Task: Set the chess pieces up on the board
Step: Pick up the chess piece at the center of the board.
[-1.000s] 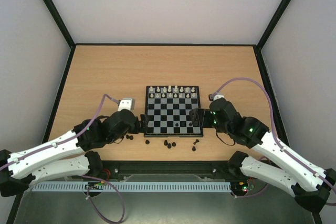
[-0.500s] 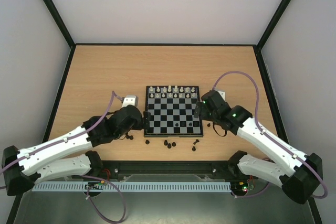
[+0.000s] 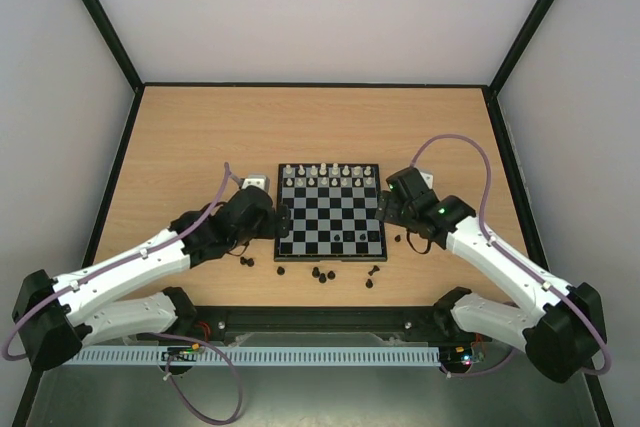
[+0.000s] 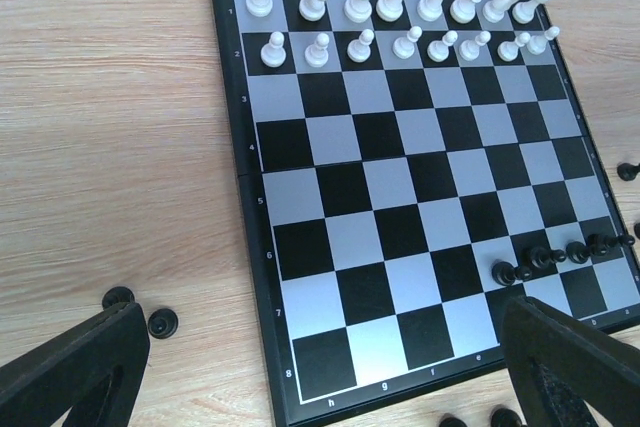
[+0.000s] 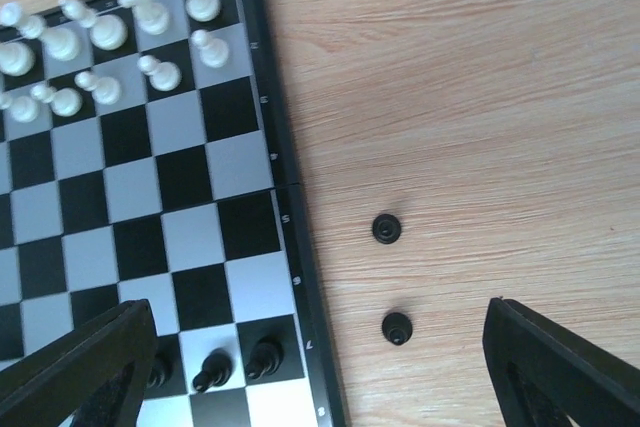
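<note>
The board (image 3: 326, 224) lies at mid-table, with white chess pieces (image 3: 330, 175) in its two far rows and a few black pawns (image 3: 360, 238) near its front right corner. My left gripper (image 3: 281, 219) hangs open over the board's left edge. In the left wrist view its fingertips (image 4: 80, 367) straddle the near corner of the board (image 4: 400, 232), nothing between them. My right gripper (image 3: 384, 209) is open at the board's right edge. In the right wrist view two loose black pieces (image 5: 397, 327) lie on the wood between its fingers (image 5: 560, 372).
More loose black pieces (image 3: 320, 273) lie on the table in front of the board, and two more (image 4: 160, 323) lie left of it. Black frame rails border the table's sides and back.
Both arms have reached farther from their bases. The left gripper moved right to the board's left edge. The right gripper slid a little farther along the right edge.
</note>
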`<control>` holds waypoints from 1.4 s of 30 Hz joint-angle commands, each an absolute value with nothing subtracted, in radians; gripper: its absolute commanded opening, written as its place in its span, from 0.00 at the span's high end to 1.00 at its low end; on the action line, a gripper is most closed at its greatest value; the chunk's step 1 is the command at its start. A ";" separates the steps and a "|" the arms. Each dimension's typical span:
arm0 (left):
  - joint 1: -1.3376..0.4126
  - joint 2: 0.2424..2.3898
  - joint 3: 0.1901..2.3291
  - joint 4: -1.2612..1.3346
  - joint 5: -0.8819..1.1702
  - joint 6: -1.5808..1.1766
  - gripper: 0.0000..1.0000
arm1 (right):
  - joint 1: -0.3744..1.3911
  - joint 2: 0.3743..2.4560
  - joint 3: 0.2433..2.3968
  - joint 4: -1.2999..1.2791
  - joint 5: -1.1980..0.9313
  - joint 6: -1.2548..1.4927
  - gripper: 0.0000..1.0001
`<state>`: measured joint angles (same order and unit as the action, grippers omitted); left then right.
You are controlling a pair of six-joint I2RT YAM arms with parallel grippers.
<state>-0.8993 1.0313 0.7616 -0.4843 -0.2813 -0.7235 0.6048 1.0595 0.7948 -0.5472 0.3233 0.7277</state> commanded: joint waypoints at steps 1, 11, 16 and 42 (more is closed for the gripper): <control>-0.881 1.041 0.760 -0.470 -0.258 -0.689 0.01 | 0.552 1.070 0.729 -0.498 0.324 0.745 0.12; -0.853 1.031 0.733 -0.452 -0.238 -0.684 0.01 | 0.440 1.195 0.658 -0.359 0.163 0.687 0.46; -0.850 1.026 0.729 -0.457 -0.236 -0.685 0.01 | 0.439 1.264 0.649 -0.331 0.166 0.677 0.53; -0.841 1.071 0.734 -0.441 -0.229 -0.680 0.01 | 0.390 1.420 0.684 -0.262 0.201 0.639 0.83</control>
